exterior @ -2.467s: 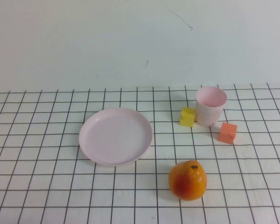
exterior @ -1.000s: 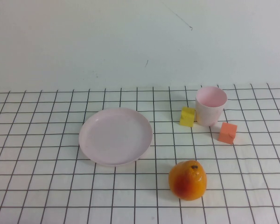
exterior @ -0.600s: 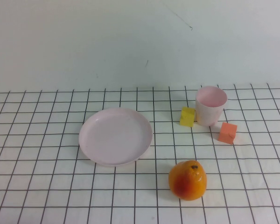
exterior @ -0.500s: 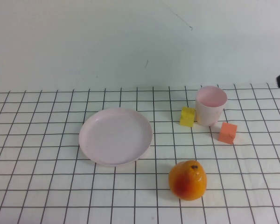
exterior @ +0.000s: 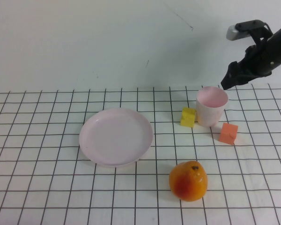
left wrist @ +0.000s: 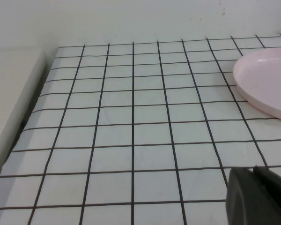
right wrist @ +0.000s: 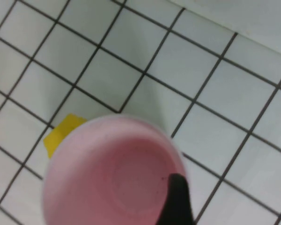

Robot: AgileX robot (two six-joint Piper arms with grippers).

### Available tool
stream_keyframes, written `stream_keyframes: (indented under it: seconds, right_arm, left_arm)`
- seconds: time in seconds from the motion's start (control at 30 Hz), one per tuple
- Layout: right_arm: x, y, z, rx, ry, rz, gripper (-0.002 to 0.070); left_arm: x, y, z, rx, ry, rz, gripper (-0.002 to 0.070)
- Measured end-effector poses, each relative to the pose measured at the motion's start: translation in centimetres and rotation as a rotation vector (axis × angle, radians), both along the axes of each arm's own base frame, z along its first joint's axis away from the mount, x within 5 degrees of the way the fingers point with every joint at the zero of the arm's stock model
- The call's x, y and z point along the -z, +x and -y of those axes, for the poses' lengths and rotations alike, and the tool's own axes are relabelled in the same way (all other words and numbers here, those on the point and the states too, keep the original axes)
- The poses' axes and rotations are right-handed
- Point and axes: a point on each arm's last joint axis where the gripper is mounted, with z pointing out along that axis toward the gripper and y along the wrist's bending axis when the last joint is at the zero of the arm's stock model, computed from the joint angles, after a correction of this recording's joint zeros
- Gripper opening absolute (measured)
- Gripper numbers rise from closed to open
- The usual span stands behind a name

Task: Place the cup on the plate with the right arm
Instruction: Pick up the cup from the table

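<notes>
R arm (exterior: 267, 51) now in from far right, gripper (exterior: 226, 82) just above cup (exterior: 211, 107).
Grip state: open, empty. L gripper (left wrist: 257, 197) raised, left of plate (exterior: 116, 137); can't tell.

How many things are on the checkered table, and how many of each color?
Pink: 2, the cup and the plate
Yellow: 1, the yellow block
Orange: 2, the orange block and the orange fruit
Total: 5
The right gripper hangs just above the cup's rim. The left gripper sits well above table height, away from the plate.
</notes>
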Motion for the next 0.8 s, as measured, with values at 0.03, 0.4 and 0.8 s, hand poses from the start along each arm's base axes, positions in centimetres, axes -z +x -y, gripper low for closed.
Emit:
stream_keyframes:
  seconds: [0.03, 0.4, 0.8]
  right_arm:
    - [0.6, 0.5, 0.0, -0.001, -0.006, -0.003, 0.0528]
    - [4.3, 1.3, -1.0, -0.068, -0.052, -0.078, 0.0225]
    - [0.5, 1.3, -2.1, -0.143, -0.045, -0.003, 0.0022]
  left_arm:
    - [0.0, 0.0, 0.0, 0.0, 0.0, 0.0, -0.0003]
    - [0.0, 0.0, 0.0, 0.0, 0.0, 0.0, -0.0003]
    - [0.0, 0.0, 0.0, 0.0, 0.0, 0.0, -0.0003]
